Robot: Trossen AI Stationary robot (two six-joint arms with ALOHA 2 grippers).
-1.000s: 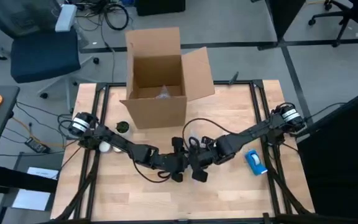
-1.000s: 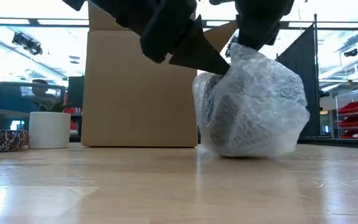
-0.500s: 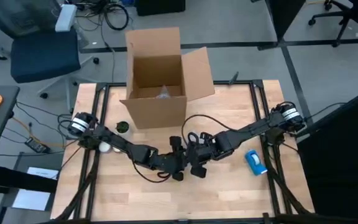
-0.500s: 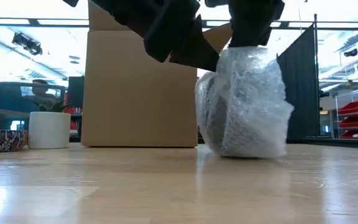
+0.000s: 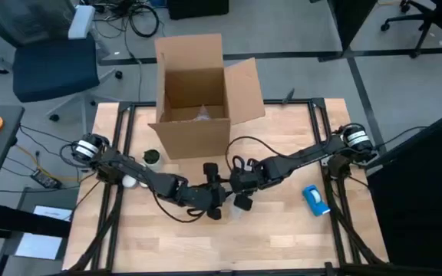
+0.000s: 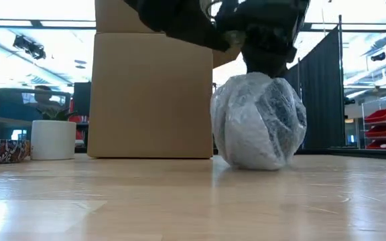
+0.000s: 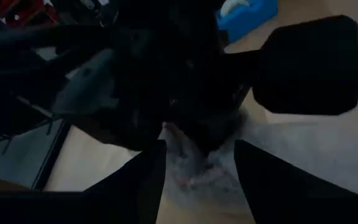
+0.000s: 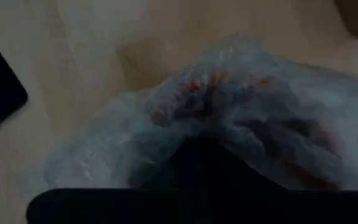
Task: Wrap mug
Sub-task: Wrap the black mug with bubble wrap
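Observation:
The mug shows only as orange-red patches (image 8: 194,84) through the bubble wrap. The wrapped bundle (image 6: 260,124) is a rounded ball resting by its underside on the wooden table, just in front of the cardboard box. My right gripper (image 6: 267,63) stands on top of the bundle, shut on the gathered wrap. My left gripper (image 7: 194,177) is open and hovers beside and above the bundle toward the table's left, with only wrap seen between its fingers. From above, both grippers (image 5: 229,195) hide most of the bundle. My right gripper comes from above, pointing down, onto the gathered wrap at the bundle's top (image 6: 263,75). Folds of wrap bunch up around its dark fingers (image 8: 197,162). The fingertips are buried in the wrap, so how many layers they hold is hidden. The bundle stays on the table.
An open cardboard box (image 5: 198,96) stands at the table's far middle. A blue tape dispenser (image 5: 315,199) lies to the right. A white cup (image 6: 52,139) and a patterned bowl (image 6: 2,150) sit at the left. Bare wood (image 5: 229,245) stretches along the near edge.
My right gripper has moved toward the table's left and down, drawing the loose flap of wrap over the bundle's top. The bundle has gone from wide and baggy on its right to a tight round ball. My left gripper has drawn up and away from the bundle.

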